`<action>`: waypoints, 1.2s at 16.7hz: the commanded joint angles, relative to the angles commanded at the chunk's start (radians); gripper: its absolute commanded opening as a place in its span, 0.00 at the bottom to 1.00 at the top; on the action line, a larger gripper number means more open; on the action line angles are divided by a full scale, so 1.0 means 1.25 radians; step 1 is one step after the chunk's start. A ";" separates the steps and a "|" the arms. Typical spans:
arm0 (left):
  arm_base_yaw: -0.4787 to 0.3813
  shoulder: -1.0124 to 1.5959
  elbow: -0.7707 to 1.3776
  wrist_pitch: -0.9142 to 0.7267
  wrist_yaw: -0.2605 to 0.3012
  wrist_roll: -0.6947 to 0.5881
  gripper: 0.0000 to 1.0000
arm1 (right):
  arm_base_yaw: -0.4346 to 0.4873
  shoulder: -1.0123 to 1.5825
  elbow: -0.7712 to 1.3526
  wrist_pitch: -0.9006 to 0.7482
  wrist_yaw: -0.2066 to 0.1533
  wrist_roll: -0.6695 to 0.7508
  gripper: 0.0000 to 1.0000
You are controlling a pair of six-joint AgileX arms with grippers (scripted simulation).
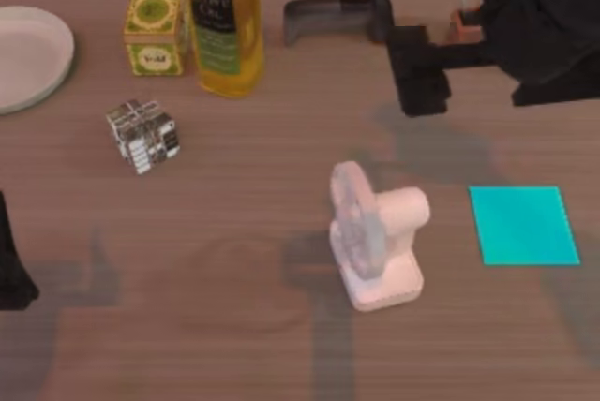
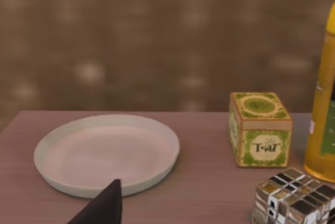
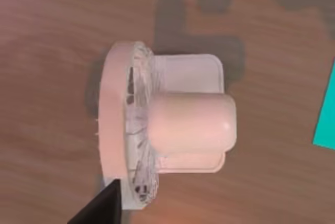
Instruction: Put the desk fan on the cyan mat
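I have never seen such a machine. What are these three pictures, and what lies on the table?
This is a simulated robot with two arms. One picture looks down from above; the other two come from cameras on the wrists. The right hand hangs above the table, holding nothing; the left arm is parked at the left edge. On the wooden table stand the desk fan, the cyan mat to its right, a white plate, a tea box, an oil bottle, a mirrored cube and a dark handheld device.
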 joint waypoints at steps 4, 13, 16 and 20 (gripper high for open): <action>0.000 0.000 0.000 0.000 0.000 0.000 1.00 | 0.079 0.250 0.243 -0.168 0.000 0.051 1.00; 0.000 0.000 0.000 0.000 0.000 0.000 1.00 | 0.131 0.408 0.388 -0.282 0.000 0.083 1.00; 0.000 0.000 0.000 0.000 0.000 0.000 1.00 | 0.129 0.405 0.372 -0.266 0.000 0.081 1.00; 0.000 0.000 0.000 0.000 0.000 0.000 1.00 | 0.131 0.393 0.262 -0.173 0.000 0.083 1.00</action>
